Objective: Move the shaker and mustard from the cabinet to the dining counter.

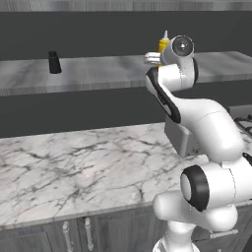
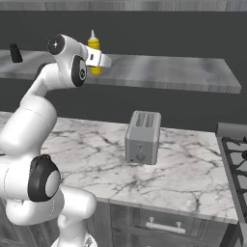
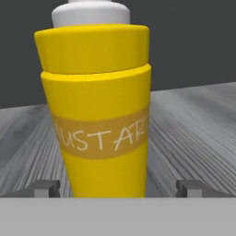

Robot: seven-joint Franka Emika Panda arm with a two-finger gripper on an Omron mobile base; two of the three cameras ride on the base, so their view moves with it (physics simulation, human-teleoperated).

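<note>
Mustard upright on cabinet shelf, label facing hand cam, bottle btwn finger tips. Gripper spread wide, tips either side of bottle base w/ gaps showing, not clamped yet. Shaker further along same shelf, well apart from arm. Toaster on marble counter below. Progress: nothing moved yet; both items on shelf. Left: grasp mustard, carry to dining counter, then shaker.

Shelf: long grey streaked stone-look cabinet shelf
On shelf: small black tapered shaker, far left; yellow mustard squeeze bottle, upright, well apart
Bench: white grey-veined marble top
On bench: grey metal toaster
</note>
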